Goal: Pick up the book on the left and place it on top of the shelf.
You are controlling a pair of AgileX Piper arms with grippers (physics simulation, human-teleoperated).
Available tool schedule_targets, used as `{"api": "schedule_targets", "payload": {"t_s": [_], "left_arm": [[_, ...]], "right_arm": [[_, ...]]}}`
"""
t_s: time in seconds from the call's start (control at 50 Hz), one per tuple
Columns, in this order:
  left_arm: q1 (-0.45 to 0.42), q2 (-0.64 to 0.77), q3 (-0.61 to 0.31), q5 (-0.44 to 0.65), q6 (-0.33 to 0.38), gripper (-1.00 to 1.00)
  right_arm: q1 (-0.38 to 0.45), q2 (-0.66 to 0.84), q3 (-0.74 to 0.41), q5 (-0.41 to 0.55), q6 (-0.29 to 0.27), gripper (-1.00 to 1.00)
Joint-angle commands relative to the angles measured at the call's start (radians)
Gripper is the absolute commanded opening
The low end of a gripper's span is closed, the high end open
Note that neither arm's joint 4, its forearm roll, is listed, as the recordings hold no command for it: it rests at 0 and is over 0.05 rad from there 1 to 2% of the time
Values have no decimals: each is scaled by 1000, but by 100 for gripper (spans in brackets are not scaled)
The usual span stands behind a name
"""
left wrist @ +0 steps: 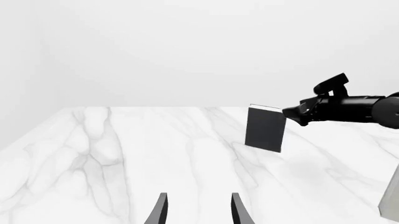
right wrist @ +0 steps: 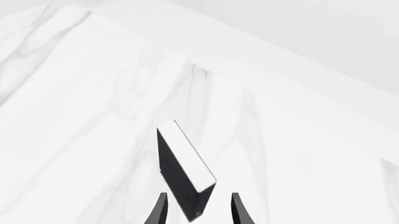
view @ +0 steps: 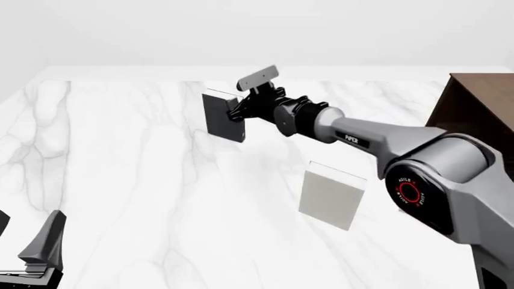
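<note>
One right hand [view: 235, 112] open near the book [view: 221, 115], which still stands on the table [view: 120, 168].

Surface [view: 120, 180]: white marble look with grey veins, smooth, faint sheen. Book [view: 222, 115]: matt charcoal cover, white paper edge. Shelf [view: 473, 108]: dark brown wood, matt. Pale book [view: 331, 195]: flat light grey cover. Right arm [view: 401, 156]: grey and black casing, smooth, satin like plastic.
</note>
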Motion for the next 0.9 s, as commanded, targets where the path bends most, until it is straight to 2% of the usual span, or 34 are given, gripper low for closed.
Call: {"api": "schedule_targets", "payload": {"t_s": [0.02,0.9], "left_arm": [[0,0,0,0,0,100],[0,0,0,0,0,100]], "right_arm": [[1,35,-28,5,2,100],[-8,165,-175,54,-9,100]]}}
